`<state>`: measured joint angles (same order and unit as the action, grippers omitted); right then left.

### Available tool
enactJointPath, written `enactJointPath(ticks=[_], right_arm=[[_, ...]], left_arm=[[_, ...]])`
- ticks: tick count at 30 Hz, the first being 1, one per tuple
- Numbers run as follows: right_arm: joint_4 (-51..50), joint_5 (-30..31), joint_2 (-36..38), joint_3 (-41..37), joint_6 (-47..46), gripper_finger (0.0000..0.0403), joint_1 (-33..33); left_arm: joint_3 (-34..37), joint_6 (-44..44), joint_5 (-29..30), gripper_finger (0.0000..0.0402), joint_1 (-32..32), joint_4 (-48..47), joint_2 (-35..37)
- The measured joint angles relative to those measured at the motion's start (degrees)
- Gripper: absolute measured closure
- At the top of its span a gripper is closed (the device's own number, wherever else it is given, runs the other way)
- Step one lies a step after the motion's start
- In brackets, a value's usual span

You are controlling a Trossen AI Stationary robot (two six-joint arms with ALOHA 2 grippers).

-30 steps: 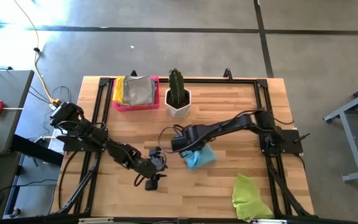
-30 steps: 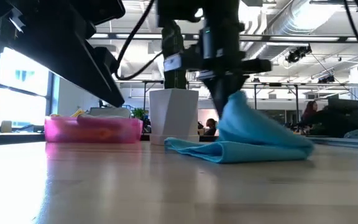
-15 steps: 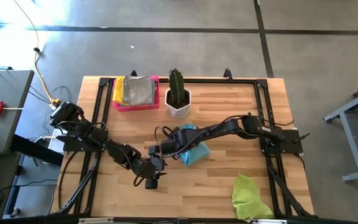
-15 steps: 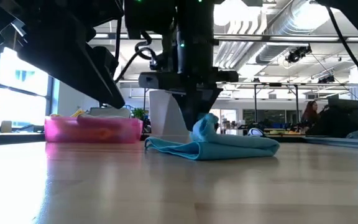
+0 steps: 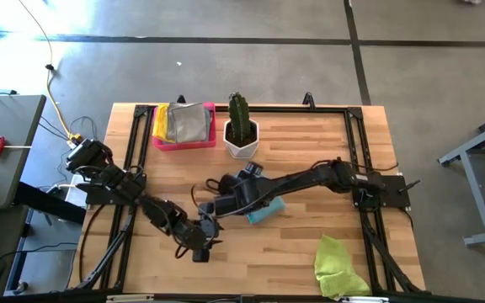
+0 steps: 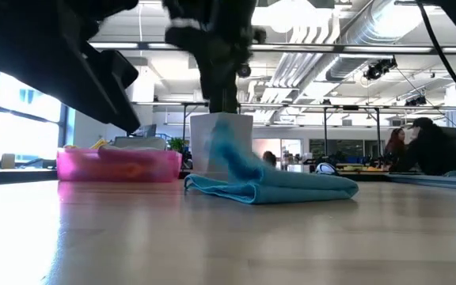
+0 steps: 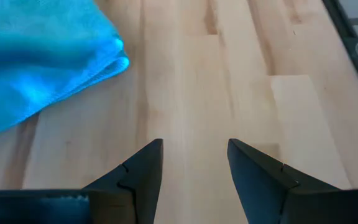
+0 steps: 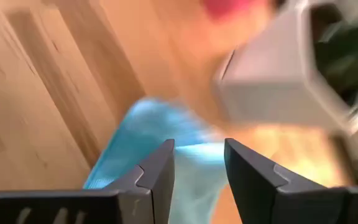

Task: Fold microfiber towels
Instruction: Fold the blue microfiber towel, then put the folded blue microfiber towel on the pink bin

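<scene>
Right hand [image 5: 213, 207] is up over the middle of the surface [image 5: 310, 252], fingers parted and gripping nothing, with the near end of the light blue towel [image 6: 283, 187] just below and beside it. In its own wrist view the two dark fingers [image 8: 157, 177] stand apart with the blue cloth between and beyond them. Left hand [image 7: 193, 163] sits low near the front of the surface, fingers spread, empty, bare wood between them and the blue towel's folded edge close ahead. The towel lies bunched and flat on the wood, one corner pulled up in a soft peak. A lime green towel [image 5: 337, 265] lies crumpled at the front right corner, well apart. At the back, the pink tray [image 5: 182, 140] holds a grey towel [image 5: 189, 123] and a yellow towel [image 5: 160, 122]. Beside it stands a white pot [image 5: 242, 141] with a cactus [image 5: 239, 114].
</scene>
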<state>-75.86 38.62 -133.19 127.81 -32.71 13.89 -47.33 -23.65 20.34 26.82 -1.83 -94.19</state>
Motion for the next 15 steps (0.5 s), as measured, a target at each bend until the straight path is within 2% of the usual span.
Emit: enactJointPath(ticks=[3, 7, 10, 15], right_arm=[[-0.6, 1.9, 0.0, 3.1, 4.7, 0.0270, 2.4], [-9.3, 1.8, 0.0, 4.2, 2.6, 0.0270, 5.3], [-14.3, 1.7, 0.0, 2.3, -3.3, 0.0270, 7.0], [-13.9, -0.6, 3.8, -4.0, -0.5, 0.0270, 8.9]], left_arm=[[0.0, -0.7, -0.1, 0.0230, 0.4, 0.0, 0.0], [0.0, -1.0, 0.0, 0.0230, -0.1, 0.0, 0.0], [0.0, 0.5, 1.7, 0.0230, -1.2, 0.1, 0.0], [0.0, 0.6, 3.2, 0.0230, -4.8, -0.2, 0.0]])
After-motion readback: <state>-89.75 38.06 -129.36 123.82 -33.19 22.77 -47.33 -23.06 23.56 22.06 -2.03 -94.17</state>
